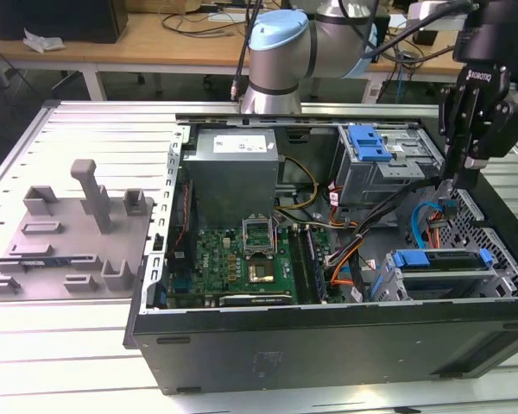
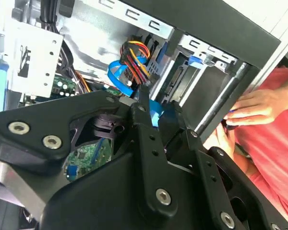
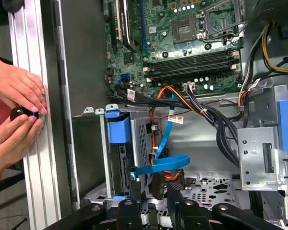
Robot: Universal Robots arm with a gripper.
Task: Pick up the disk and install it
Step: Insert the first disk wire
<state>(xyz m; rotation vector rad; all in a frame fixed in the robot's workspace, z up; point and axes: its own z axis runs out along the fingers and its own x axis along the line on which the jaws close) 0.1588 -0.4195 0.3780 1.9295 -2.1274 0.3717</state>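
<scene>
Your gripper [image 1: 463, 181] hangs over the open computer case [image 1: 328, 332], at the exterior view's right, pointing down into the gap between the two drive cages. Its fingers [image 3: 136, 199] stand a little apart and hold something; in the first wrist view a blue ribbon cable [image 3: 161, 165] loops just beyond them.

The disk [image 1: 440, 263] sits in the lower drive cage [image 1: 509, 276], in the corner of the case at the exterior view's lower right. Its long axis runs across the exterior view from left to right, with a blue rail uppermost. The blue handle end points to the exterior view's left, toward the motherboard [image 1: 242, 259]. In the first wrist view that handle [image 3: 118, 128] faces the cables.

A person's hands [image 3: 17, 93] rest at the outer edge of the case, pinching a small dark part.
</scene>
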